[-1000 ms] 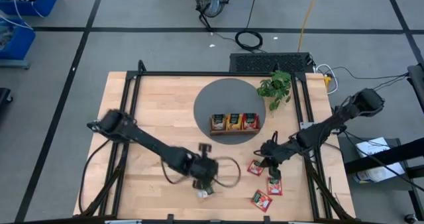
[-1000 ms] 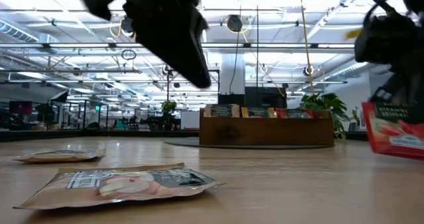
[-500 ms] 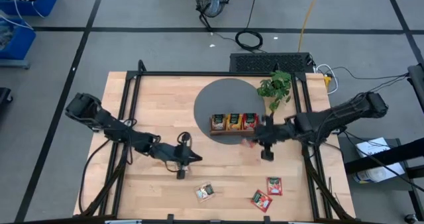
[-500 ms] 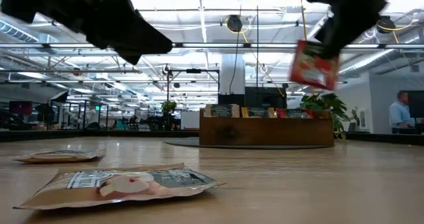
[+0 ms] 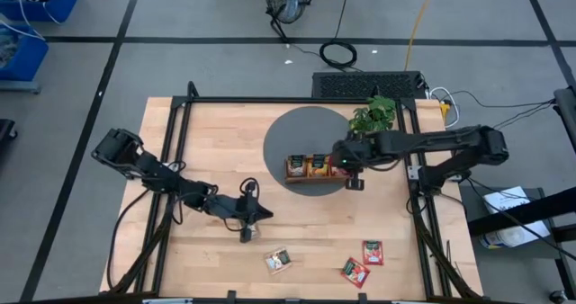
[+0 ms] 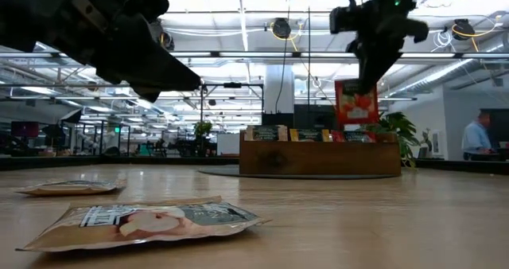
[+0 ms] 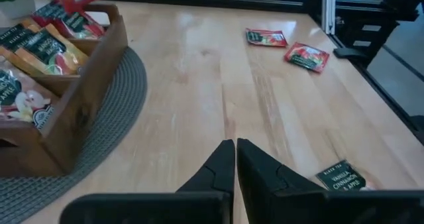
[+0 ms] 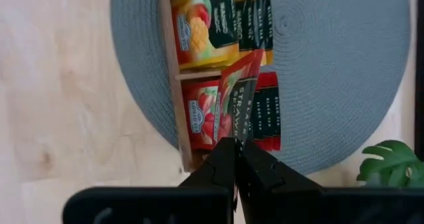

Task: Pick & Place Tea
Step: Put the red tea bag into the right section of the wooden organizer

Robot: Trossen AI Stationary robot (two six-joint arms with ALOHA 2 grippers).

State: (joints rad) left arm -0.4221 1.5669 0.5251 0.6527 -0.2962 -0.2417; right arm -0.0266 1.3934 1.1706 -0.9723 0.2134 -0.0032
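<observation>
Over on the left of the high view, the left gripper [image 5: 249, 216] hovers above a beige sachet with its fingers pinched together on nothing, parked clear of the other beige sachet [image 5: 279, 261] lying at lower centre. Moving right, the right gripper [image 5: 346, 166] is clamped on a red sachet [image 6: 355, 102], hanging it edge-down over the wooden tray's [image 5: 317, 178] right-hand compartment, presumably lined up to slot beside the reds already filed there. Two more red sachets [image 5: 364, 262] wait at lower right.
</observation>
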